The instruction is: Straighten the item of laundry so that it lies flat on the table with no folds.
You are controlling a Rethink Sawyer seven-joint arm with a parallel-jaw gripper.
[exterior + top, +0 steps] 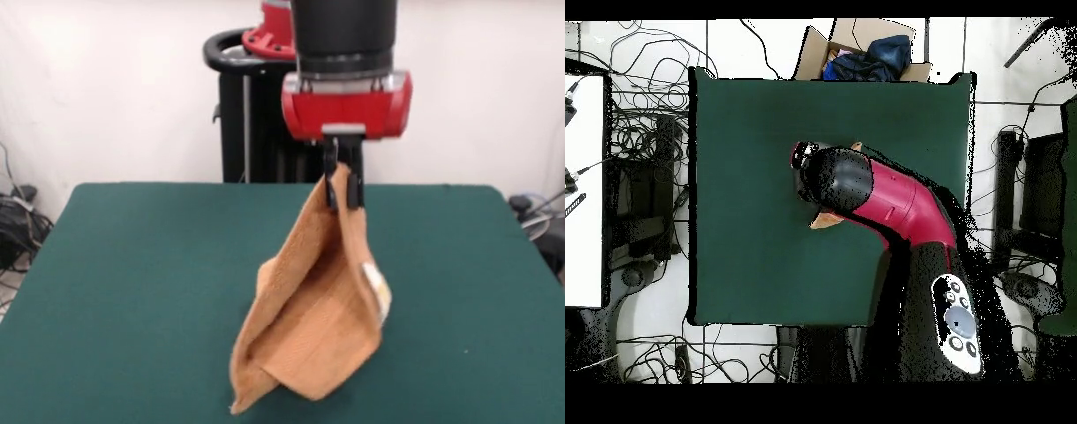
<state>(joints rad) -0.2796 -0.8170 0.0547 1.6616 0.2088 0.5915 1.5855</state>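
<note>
No legible text, not even on the towel's [309, 309] small white tag [378, 287].

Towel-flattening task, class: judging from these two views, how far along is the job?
Done: the gripper has pinched the towel by its top. In hand: the towel hangs in a folded drape, its lower edge touching the table; overhead, the arm hides most of it. Left: laying it flat, with no folds.

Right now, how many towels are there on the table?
1. The towel hangs from the gripper near the table's middle, its lower edge touching the top. The arm could hide others from above.
</note>
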